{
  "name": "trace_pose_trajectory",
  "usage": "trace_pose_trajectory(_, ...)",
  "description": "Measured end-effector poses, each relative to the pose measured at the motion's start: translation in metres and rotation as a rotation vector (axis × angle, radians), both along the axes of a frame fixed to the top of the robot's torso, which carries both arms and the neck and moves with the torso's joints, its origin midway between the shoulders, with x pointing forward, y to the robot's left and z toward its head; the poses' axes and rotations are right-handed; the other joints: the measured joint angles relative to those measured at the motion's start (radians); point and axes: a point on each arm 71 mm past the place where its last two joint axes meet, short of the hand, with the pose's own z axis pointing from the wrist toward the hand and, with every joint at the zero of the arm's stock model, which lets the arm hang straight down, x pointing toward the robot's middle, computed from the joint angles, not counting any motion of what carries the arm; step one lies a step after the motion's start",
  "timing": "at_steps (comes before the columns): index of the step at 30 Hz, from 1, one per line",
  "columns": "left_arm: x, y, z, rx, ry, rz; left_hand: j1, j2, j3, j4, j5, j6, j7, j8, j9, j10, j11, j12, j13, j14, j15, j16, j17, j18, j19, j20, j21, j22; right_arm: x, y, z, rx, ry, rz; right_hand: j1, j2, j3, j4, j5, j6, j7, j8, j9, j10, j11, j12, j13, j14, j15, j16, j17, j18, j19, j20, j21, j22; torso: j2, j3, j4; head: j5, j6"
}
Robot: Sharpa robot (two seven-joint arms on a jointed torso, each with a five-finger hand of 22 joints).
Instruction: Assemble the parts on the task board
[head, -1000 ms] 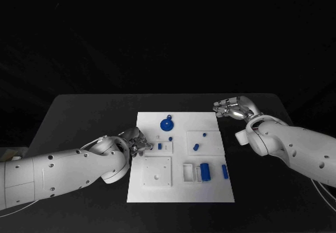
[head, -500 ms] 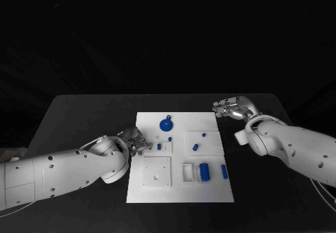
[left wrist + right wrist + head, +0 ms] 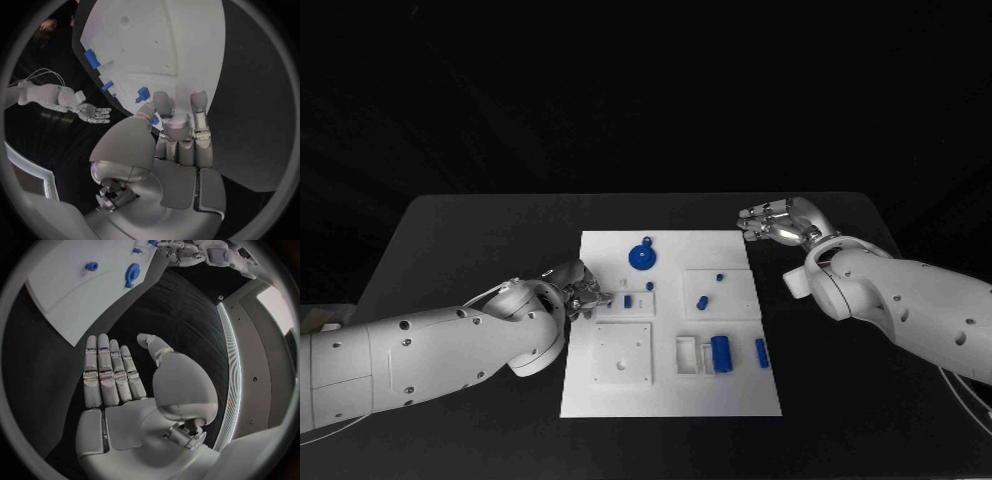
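The left hand point(image 3: 580, 291) rests its fingers at the left edge of the white rectangular task board point(image 3: 672, 395) on the black counter point(image 3: 473, 240), pinching a small blue part point(image 3: 154, 120). The right hand point(image 3: 777, 221), spread and empty, hovers just beyond the board's far right corner.

A black table point(image 3: 473, 240) carries the white task board point(image 3: 671, 385).

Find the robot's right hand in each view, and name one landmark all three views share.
Head view: the right hand is over the black table, just off the board's far right corner.
Left wrist view: it is small, past the board's edge, palm open.
Right wrist view: it is large in the middle, fingers straight.
Shared landmark: the white board.
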Motion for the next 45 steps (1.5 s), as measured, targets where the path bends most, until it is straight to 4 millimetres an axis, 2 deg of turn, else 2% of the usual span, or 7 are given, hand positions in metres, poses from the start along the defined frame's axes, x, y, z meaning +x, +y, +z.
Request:
trace_pose_trajectory(8, 0.0008, 0.0000, 0.0009, 0.008, 0.006, -0.007, 0.006, -0.005, -0.011, -0.011, -0.010, 0.021, -0.004, -0.009, -0.124, 0.000, 0.000, 0.000, -0.007, 0.001, 0.001, 0.000, 0.006, 0.000, 0.000, 0.008, 0.000, 0.000, 0.0000, -0.0004, 0.0000, 0.000, 0.000, -0.001, 0.000, 0.000, 0.000, 0.000, 0.000, 0.000, 0.000, 0.000, 0.000, 0.000, 0.000, 0.000, 0.000, 0.000, 0.000, 0.000, 0.000, 0.000, 0.000, 0.000, 0.000, 0.000, 0.000, 0.0005, 0.0000, 0.000, -0.002)
trace_pose_trajectory(11, 0.0012, 0.0003, 0.0013, 0.011, 0.008, -0.010, 0.011, -0.011, -0.020, -0.020, -0.013, 0.045, -0.012, -0.017, -0.189, 0.000, 0.000, 0.005, -0.007, 0.005, 0.005, 0.000, 0.012, 0.016, -0.004, 0.018, 0.000, 0.000, -0.0001, -0.0007, 0.0000, 0.000, 0.000, -0.001, 0.000, 0.000, 0.000, 0.000, 0.000, 0.000, 0.000, 0.000, 0.000, 0.000, 0.000, 0.000, 0.000, 0.000, 0.000, 0.000, 0.000, 0.000, 0.000, 0.000, 0.000, 0.000, 0.000, 0.0009, 0.0000, 0.000, -0.004)
trace_pose_trajectory(17, 0.0015, 0.0002, 0.0019, 0.016, 0.012, -0.017, 0.015, -0.015, -0.031, -0.031, -0.017, 0.060, -0.016, -0.030, -0.240, 0.000, 0.000, 0.009, 0.005, 0.008, 0.008, 0.011, 0.025, 0.016, -0.007, 0.029, 0.008, 0.000, -0.0001, -0.0008, 0.0000, -0.001, 0.000, -0.001, 0.000, 0.000, 0.003, 0.003, 0.000, 0.000, 0.000, 0.000, 0.000, 0.000, 0.000, 0.000, 0.000, 0.000, 0.000, 0.000, 0.000, 0.000, 0.000, 0.000, 0.000, 0.000, 0.000, 0.0009, 0.0000, -0.001, -0.007)
trace_pose_trajectory(18, 0.0015, 0.0003, 0.0020, 0.017, 0.013, -0.018, 0.015, -0.015, -0.034, -0.034, -0.018, 0.060, -0.016, -0.037, -0.247, 0.000, 0.000, 0.009, 0.009, 0.008, 0.008, 0.012, 0.026, 0.018, -0.009, 0.031, 0.009, 0.000, 0.0000, -0.0009, 0.0000, -0.001, 0.000, -0.002, 0.000, 0.000, 0.003, 0.003, 0.000, 0.000, 0.000, 0.000, 0.000, 0.000, 0.000, 0.000, 0.000, 0.000, 0.000, 0.000, 0.000, 0.000, 0.000, 0.000, 0.000, 0.000, 0.000, 0.0008, 0.0000, -0.001, -0.007)
trace_pose_trajectory(19, 0.0015, 0.0002, 0.0021, 0.017, 0.014, -0.019, 0.015, -0.015, -0.036, -0.036, -0.018, 0.060, -0.017, -0.044, -0.254, 0.000, 0.000, 0.009, 0.015, 0.008, 0.008, 0.016, 0.027, 0.032, -0.012, 0.034, 0.014, 0.000, 0.0000, -0.0009, 0.0000, -0.001, 0.000, -0.002, 0.000, 0.000, 0.003, 0.003, 0.000, 0.000, 0.000, 0.000, 0.000, 0.000, 0.000, 0.000, 0.000, 0.000, 0.000, 0.000, 0.000, 0.000, 0.000, 0.000, 0.000, 0.000, 0.000, 0.0008, 0.0000, -0.001, -0.007)
trace_pose_trajectory(36, 0.0016, 0.0008, 0.0022, 0.014, 0.023, -0.026, 0.004, -0.004, -0.034, -0.034, -0.022, 0.069, -0.018, -0.058, -0.265, 0.006, 0.005, 0.015, 0.029, 0.012, 0.012, 0.027, 0.036, 0.031, -0.012, 0.034, 0.020, 0.000, 0.0002, -0.0007, -0.0002, 0.000, 0.001, -0.002, 0.000, 0.000, 0.003, 0.003, 0.000, 0.000, 0.000, 0.000, 0.000, 0.000, 0.000, 0.000, 0.000, 0.000, 0.000, 0.000, 0.000, 0.000, 0.000, 0.000, 0.000, 0.000, 0.000, 0.0003, 0.0000, -0.002, -0.008)
trace_pose_trajectory(45, 0.0018, 0.0015, 0.0020, 0.005, 0.030, -0.024, -0.012, 0.009, -0.032, -0.033, -0.025, 0.071, -0.017, -0.071, -0.263, 0.006, 0.005, 0.014, 0.047, 0.012, 0.012, 0.039, 0.044, 0.033, -0.019, 0.048, 0.028, 0.001, 0.0002, -0.0009, -0.0002, 0.000, 0.001, -0.002, 0.000, 0.000, 0.003, 0.003, 0.000, 0.000, 0.000, 0.000, 0.000, 0.000, 0.000, 0.000, 0.000, 0.000, 0.000, 0.000, 0.000, 0.000, 0.000, 0.000, 0.000, 0.000, 0.000, 0.0003, 0.0000, -0.003, -0.009)
